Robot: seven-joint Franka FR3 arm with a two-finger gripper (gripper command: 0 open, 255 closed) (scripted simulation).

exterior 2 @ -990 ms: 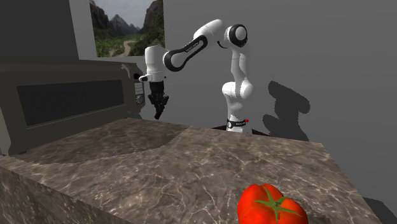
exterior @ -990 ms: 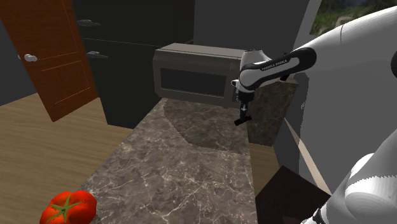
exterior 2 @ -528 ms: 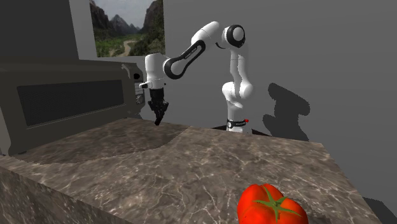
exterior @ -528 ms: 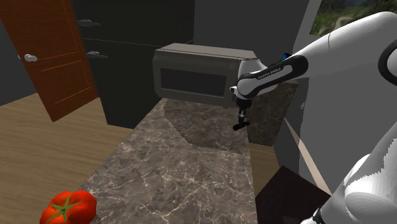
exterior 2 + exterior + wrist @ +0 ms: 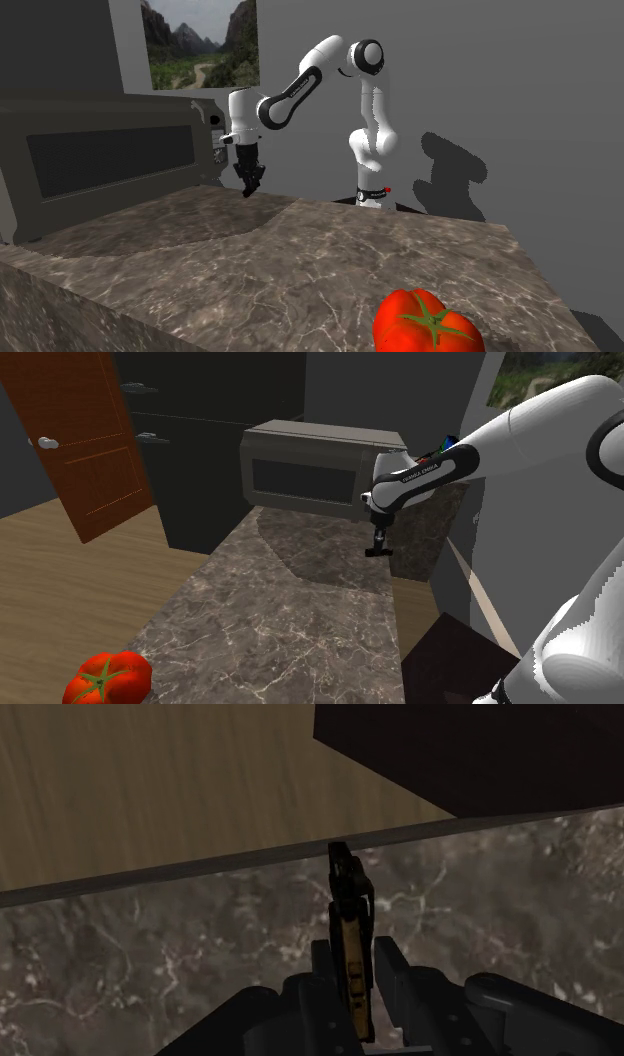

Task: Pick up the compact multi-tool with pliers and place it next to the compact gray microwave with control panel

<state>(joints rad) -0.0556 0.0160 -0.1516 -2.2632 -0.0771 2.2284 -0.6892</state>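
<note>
Fingers [image 5: 392, 969] clamping multi-tool [image 5: 349, 929], hovering low over worktop [image 5: 300, 622] beside microwave [image 5: 300, 474]; placing step looking underway. Next move calling for lowering to surface, then opening fingers.

Exterior views facing across shared countertop [image 5: 290, 622]

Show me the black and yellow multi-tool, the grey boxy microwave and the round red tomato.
Black and yellow multi-tool [image 5: 350, 949], wrist view, on its yellow handle.
Grey boxy microwave [image 5: 303, 479], shoulder view, on its dark door window.
Round red tomato [image 5: 426, 328], second exterior view, on its middle by the green stem.
</note>
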